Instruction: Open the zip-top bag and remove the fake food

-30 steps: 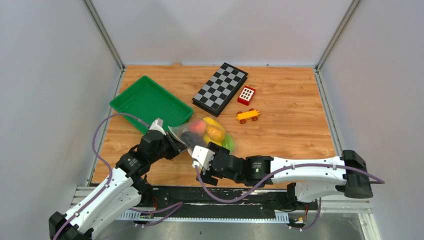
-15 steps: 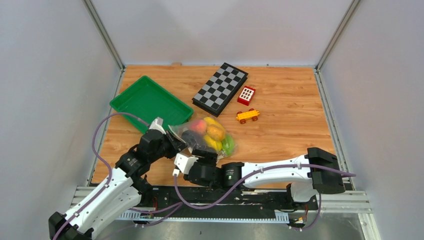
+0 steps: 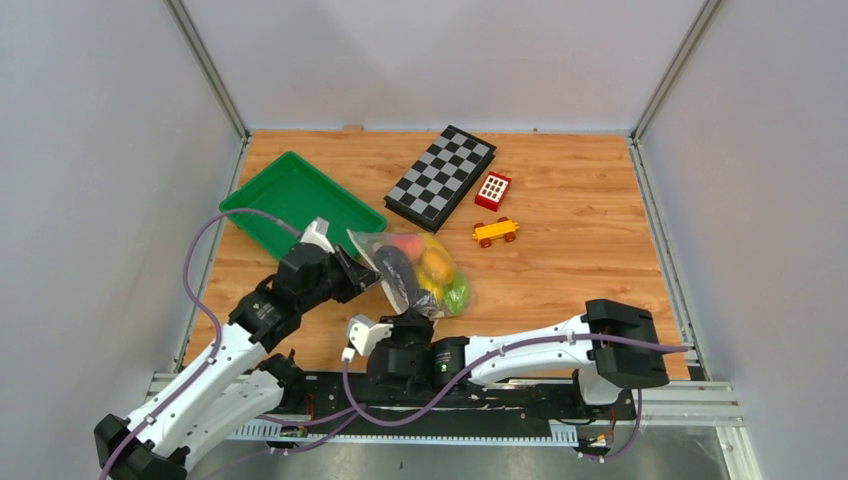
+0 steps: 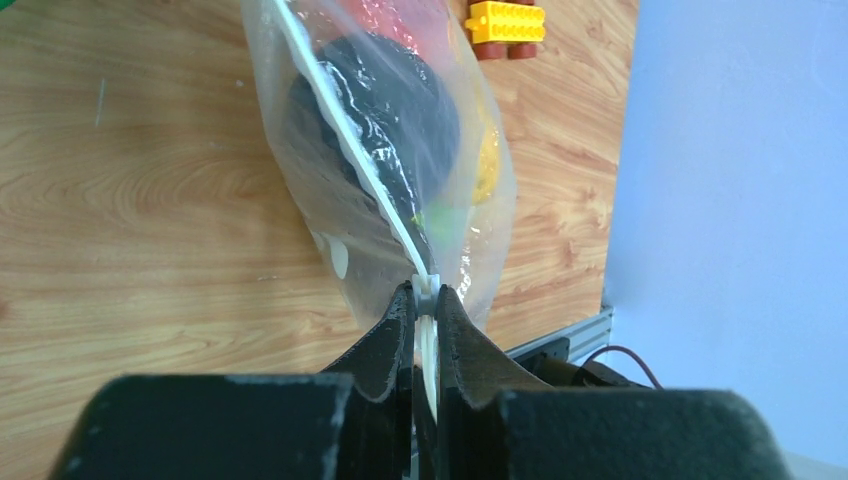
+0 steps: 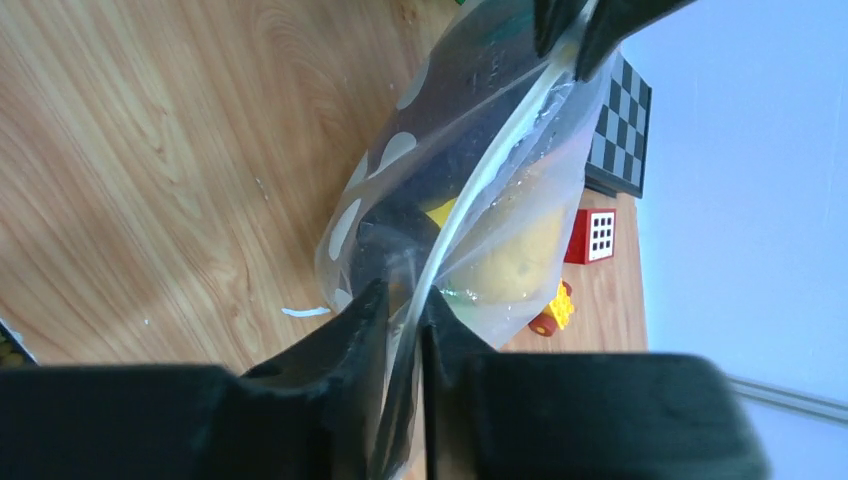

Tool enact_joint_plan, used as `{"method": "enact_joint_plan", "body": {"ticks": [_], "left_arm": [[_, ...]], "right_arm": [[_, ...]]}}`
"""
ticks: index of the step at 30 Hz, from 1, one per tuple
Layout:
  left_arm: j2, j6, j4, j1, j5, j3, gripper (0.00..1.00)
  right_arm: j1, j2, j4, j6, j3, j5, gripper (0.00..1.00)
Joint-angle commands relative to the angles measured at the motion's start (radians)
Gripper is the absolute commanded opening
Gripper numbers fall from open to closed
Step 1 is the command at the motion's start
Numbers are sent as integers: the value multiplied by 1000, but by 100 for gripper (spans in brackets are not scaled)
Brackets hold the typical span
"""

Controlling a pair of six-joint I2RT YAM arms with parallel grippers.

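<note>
The zip-top bag point(image 3: 425, 262), clear with white dots, hangs stretched between both grippers near the table's front. Inside lies the fake food: a dark eggplant point(image 3: 397, 275), an orange peach point(image 3: 433, 265), a green piece point(image 3: 457, 293) and a red piece point(image 3: 405, 244). My left gripper point(image 3: 352, 268) is shut on the white zip strip point(image 4: 340, 130) at the bag's left end, pinching it at the fingertips point(image 4: 425, 291). My right gripper point(image 3: 410, 318) is shut on the zip edge at the bag's near end point(image 5: 405, 297). Through the plastic, the right wrist view shows the eggplant point(image 5: 440, 180) and a yellow piece point(image 5: 515, 255).
A green tray point(image 3: 290, 200) sits at the back left, just behind the left gripper. A folded chessboard point(image 3: 440, 175), a red block with white squares point(image 3: 493, 190) and a yellow toy car point(image 3: 495, 232) lie behind and right of the bag.
My right gripper turned and came down a little, then closed on the bag's near end. The left arm lifted slightly and the bag now stands up on edge between both grippers.
</note>
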Motion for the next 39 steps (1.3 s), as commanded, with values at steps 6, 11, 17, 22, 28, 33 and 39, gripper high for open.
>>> {"method": "enact_joint_plan", "body": {"ticks": [6, 11, 17, 22, 28, 33, 39], "left_arm": [[47, 72, 10, 3, -123, 122, 0], [127, 122, -7, 2, -224, 193, 0], [237, 185, 10, 16, -278, 296, 0], [350, 227, 30, 63, -265, 378, 0], [484, 271, 67, 103, -208, 491, 0], [642, 330, 80, 118, -86, 644, 0], [761, 376, 86, 121, 74, 784, 0]], "right_arm": [[2, -115, -61, 49, -18, 5, 0], [-2, -189, -100, 75, -65, -30, 0], [-23, -250, -164, 114, -96, -34, 0], [-50, -286, -208, 132, -110, -21, 0], [-130, -330, -251, 127, -114, 7, 0], [-234, -340, -310, 124, -87, 100, 0], [-275, -363, -351, 129, -29, 99, 2]]}}
